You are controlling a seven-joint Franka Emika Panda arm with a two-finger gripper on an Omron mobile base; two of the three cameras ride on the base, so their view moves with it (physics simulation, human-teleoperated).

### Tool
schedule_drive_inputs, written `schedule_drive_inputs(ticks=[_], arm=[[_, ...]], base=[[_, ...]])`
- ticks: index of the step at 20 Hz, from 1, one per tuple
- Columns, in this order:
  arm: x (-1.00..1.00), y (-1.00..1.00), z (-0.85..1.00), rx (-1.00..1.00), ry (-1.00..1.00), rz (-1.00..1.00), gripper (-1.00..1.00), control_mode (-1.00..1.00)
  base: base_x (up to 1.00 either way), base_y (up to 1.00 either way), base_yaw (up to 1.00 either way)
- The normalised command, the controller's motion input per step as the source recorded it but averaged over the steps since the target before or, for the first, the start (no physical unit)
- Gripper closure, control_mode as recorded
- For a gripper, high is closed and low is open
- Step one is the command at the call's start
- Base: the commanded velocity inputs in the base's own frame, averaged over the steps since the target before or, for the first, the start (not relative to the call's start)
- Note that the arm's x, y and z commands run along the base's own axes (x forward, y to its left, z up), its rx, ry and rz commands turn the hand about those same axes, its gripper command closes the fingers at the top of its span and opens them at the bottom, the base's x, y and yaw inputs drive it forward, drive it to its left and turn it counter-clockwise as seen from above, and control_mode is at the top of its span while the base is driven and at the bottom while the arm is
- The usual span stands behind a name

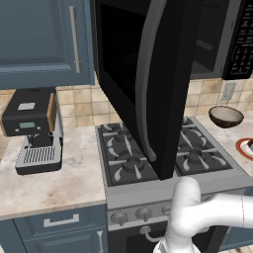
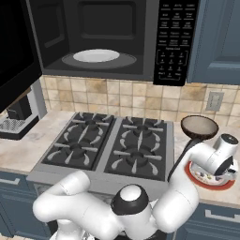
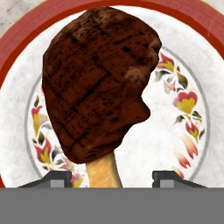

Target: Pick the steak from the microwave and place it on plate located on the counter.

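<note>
A: In the left base view, what was there?

B: The microwave (image 1: 148, 74) hung over the stove (image 1: 163, 153) with its door swung wide, a coffee machine (image 1: 34, 128) stood on the counter (image 1: 59, 173), and at the right edge a dark bowl (image 1: 226, 116) sat beside a sliver of the plate (image 1: 243, 148).

A: And the right base view?

B: The microwave cavity held just a white turntable dish (image 2: 96, 56). The arm reached right, its hand directly over the plate, near the bowl.

A: The hand view?

B: The steak (image 3: 98, 83) lay over the plate's (image 3: 192, 144) white middle, its pale bone end pointing between the gripper's (image 3: 111, 177) fingertips (image 3: 54, 178). The tips stood apart, each clear of the bone, so it gripped nothing.

A: What could go wrong?

B: I judged the bone sat close between the tips; a sideways withdrawal might catch it and drag the steak toward the rim. A straight lift looked safer. The open door also crowded the arm's return.
</note>
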Motion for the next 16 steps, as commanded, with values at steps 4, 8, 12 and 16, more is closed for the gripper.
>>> schedule_drive_inputs(ticks=[4, 8, 12, 16], arm=[[0.01, 0.0, 0.0, 0.0, 0.0, 0.0, -1.0, -1.0], [-0.03, 0.0, 0.25, 0.01, 0.0, 0.0, -1.0, -1.0], [-0.57, 0.37, 0.66, 0.0, -0.07, -0.06, -1.0, -1.0], [-0.61, 0.83, 0.67, 0.0, 0.0, -0.06, -1.0, -1.0]], base=[[0.0, 0.0, 0.0], [0.0, 0.0, 0.0], [0.0, 0.0, 0.0], [0.0, 0.0, 0.0]])
